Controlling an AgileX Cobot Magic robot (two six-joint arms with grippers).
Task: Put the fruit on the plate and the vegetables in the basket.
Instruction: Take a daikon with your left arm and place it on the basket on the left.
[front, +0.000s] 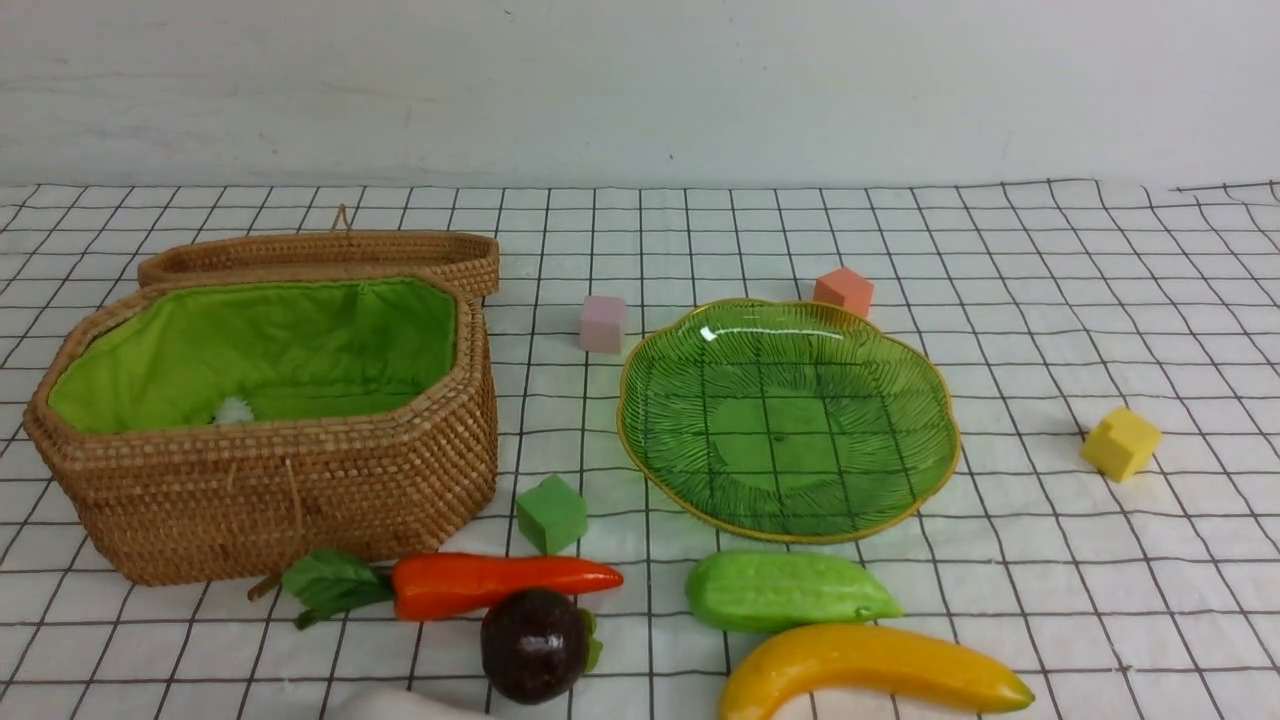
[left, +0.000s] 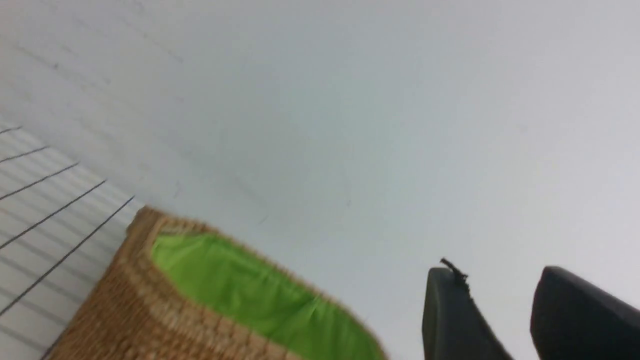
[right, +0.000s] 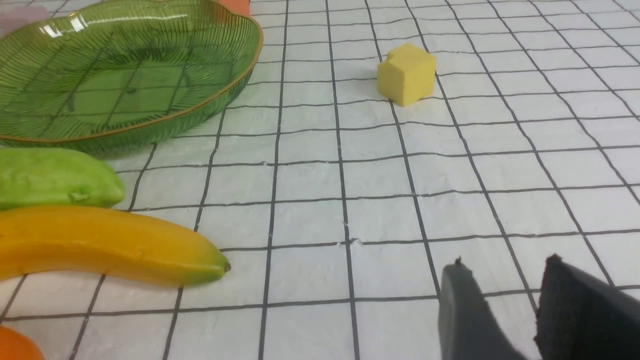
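1. Banana (front: 870, 680) lies along the bottom edge of the front view at lower right. The maroon fruit (front: 535, 645) sits at lower centre, and beside it the white radish piece (front: 400, 705) is cut off by the frame edge.
2. Just behind them on the checked cloth (front: 1050, 560) lie the cucumber (front: 790, 590), right of centre, and the carrot (front: 490, 585), left of centre, its leaves just beside the basket (front: 280, 490).
3. That basket fills the left of the frame and stands open, its lid (front: 320, 255) lying behind it. The plate (front: 790, 420) sits centre-right and is bare.
4. 4 foam cubes show: a green cube (front: 550, 513) in front, between basket and plate, a pink cube (front: 602, 323) and an orange cube (front: 843, 291) behind the plate, and a yellow cube (front: 1120, 442) at far right.
5. Only the front view shows the carrot, the maroon fruit and the whole basket. Only the right wrist view shows an orange sliver (right: 12, 347) in front of the banana, too little to name.
6. The left wrist view is blurred and shows 1 basket corner with green lining (left: 250, 290) against the pale wall (left: 350, 100).
7. Both claws appear in the wrist views alone. The left claw (left: 517, 320) has its 2 dark fingers apart, with nothing between them and touching nothing. The right claw (right: 520, 315) is likewise parted and empty, above bare cloth and apart from the banana's tip.
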